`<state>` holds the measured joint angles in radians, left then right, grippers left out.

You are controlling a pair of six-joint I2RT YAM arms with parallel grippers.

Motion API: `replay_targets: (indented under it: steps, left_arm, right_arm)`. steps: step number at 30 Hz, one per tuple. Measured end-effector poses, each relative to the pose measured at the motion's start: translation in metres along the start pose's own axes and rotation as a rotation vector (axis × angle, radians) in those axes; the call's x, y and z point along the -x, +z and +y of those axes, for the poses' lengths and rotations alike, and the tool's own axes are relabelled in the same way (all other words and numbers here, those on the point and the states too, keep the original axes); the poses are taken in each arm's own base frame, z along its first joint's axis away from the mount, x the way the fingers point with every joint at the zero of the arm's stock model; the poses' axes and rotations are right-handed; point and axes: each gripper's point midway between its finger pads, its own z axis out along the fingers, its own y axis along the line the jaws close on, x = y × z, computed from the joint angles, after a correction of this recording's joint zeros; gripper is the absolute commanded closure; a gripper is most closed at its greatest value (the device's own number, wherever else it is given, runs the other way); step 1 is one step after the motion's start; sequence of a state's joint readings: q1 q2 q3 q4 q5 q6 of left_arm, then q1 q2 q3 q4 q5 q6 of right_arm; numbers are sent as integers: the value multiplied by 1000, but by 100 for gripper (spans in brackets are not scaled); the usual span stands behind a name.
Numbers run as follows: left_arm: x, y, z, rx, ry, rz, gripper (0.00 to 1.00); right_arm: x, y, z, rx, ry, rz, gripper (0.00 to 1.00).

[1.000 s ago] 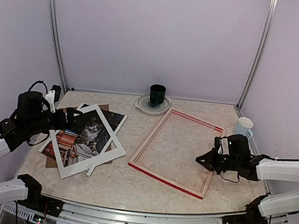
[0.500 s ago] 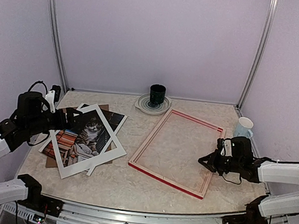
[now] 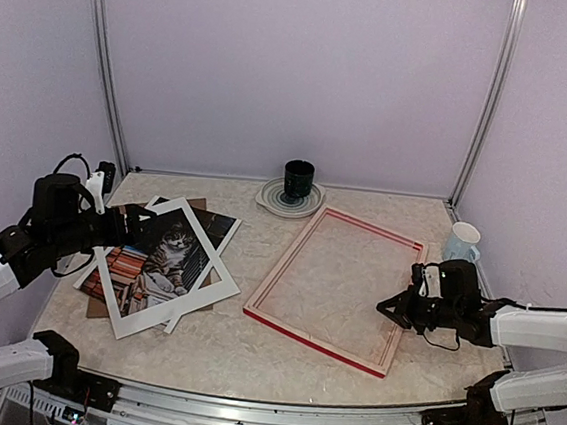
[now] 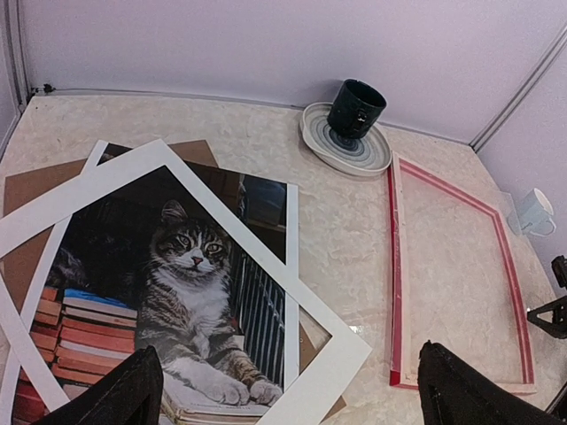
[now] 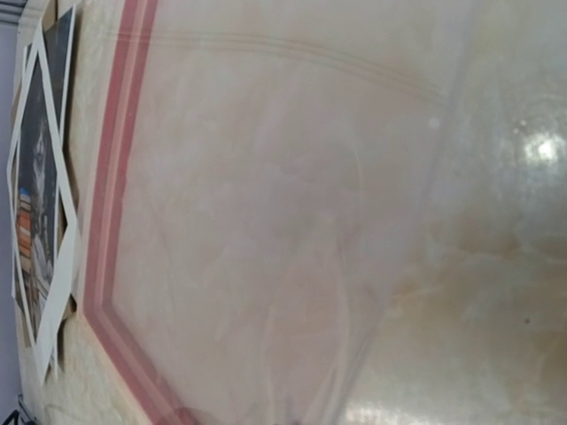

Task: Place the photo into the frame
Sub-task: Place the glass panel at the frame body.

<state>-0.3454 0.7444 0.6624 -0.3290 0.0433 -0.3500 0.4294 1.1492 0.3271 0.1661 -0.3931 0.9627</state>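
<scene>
The photo (image 3: 164, 253) of a tabby cat with books lies at the left, partly covered by a skewed white mat (image 3: 214, 288); it fills the left half of the left wrist view (image 4: 190, 283). The red frame (image 3: 275, 324) lies pale back up right of centre, and its left rail shows in the left wrist view (image 4: 394, 266). My left gripper (image 3: 130, 220) hovers over the photo's far left part, open and empty (image 4: 288, 398). My right gripper (image 3: 389, 309) sits low at the frame's right rail. The right wrist view is a blurred close-up of the frame's inside and red rail (image 5: 115, 177); no fingers show.
A brown cardboard backing (image 4: 22, 190) lies under the photo and mat. A dark green cup (image 3: 299, 180) stands on a striped plate (image 3: 271, 199) at the back. A white mug (image 3: 464, 240) stands at the right wall, behind my right arm.
My right gripper has drawn back a little to the right along the frame's right rail. The left arm, photo, mat and frame have not moved.
</scene>
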Motion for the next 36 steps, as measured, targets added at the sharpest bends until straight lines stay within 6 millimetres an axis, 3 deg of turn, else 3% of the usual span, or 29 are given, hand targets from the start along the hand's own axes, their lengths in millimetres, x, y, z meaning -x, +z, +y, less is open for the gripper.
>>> replay_targets:
  steps: [36]
  left_arm:
    - [0,0,1,1,-1,0,1]
  right_arm:
    - [-1,-9,-9,-41,-5,-20,100]
